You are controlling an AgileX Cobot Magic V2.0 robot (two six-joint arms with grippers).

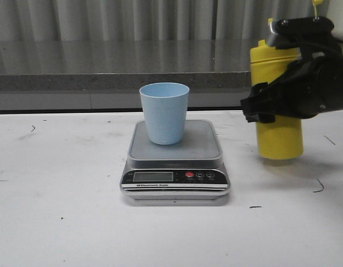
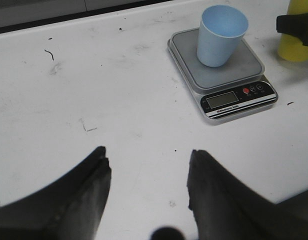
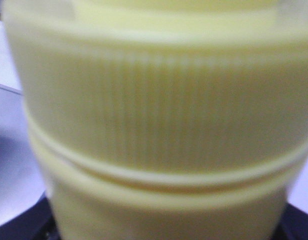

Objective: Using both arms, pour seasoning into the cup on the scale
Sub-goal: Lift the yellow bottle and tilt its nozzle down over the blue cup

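one cup (image 1: 164,113), pale blue plastic, tapered, smooth, no handle: upright on the scale (image 1: 175,161), one flat silver unit with grey square platform and black panel, on a white scuffed surface (image 1: 60,222); one seasoning bottle (image 1: 278,133), yellow plastic, cylindrical, ribbed collar, upright right of the scale; right pincer (image 1: 266,103), black, clamped round its middle; left pincer (image 2: 146,170), two dark fingers spread, over bare surface

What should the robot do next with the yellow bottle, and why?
Probably lift the seasoning a little and carry it left toward the cup. The right gripper is around the bottle, which looks to be held upright just above the table, right of the scale. The cup is waiting there, but the bottle is not over it, so pouring cannot start yet.
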